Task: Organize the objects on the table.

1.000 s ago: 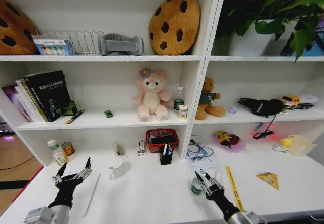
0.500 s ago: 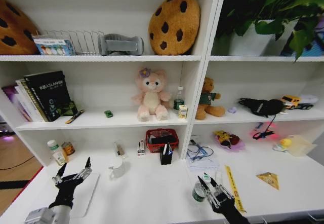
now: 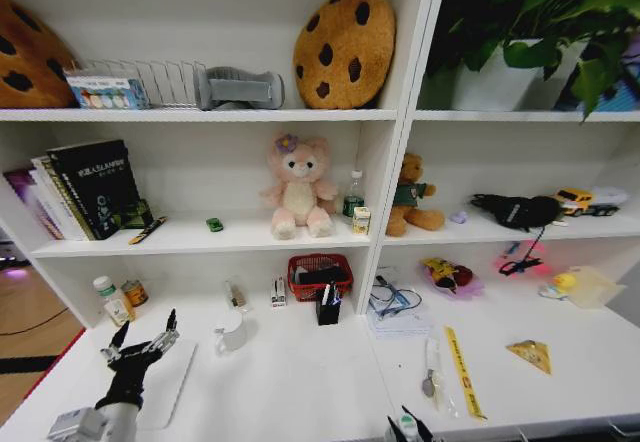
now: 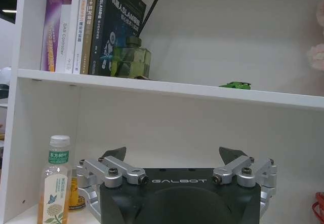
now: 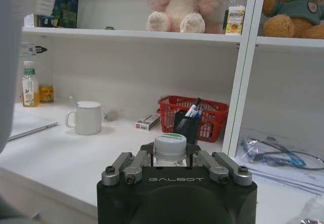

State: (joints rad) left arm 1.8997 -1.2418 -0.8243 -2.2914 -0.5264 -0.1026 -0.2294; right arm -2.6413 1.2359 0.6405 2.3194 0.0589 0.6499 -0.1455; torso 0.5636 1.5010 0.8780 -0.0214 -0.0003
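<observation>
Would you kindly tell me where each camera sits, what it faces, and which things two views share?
Head view: from the robot's head, down at the table and shelves; left tool over the laptop, right tool at the near edge.
Left wrist view: behind the open left tool, facing books.
Right wrist view: behind the right tool, shut on the green-lidded can.
Shared: mug, red basket.

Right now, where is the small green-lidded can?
The green-lidded can sits between the right gripper's fingers, at the table's near edge, in front of the red basket.
</observation>
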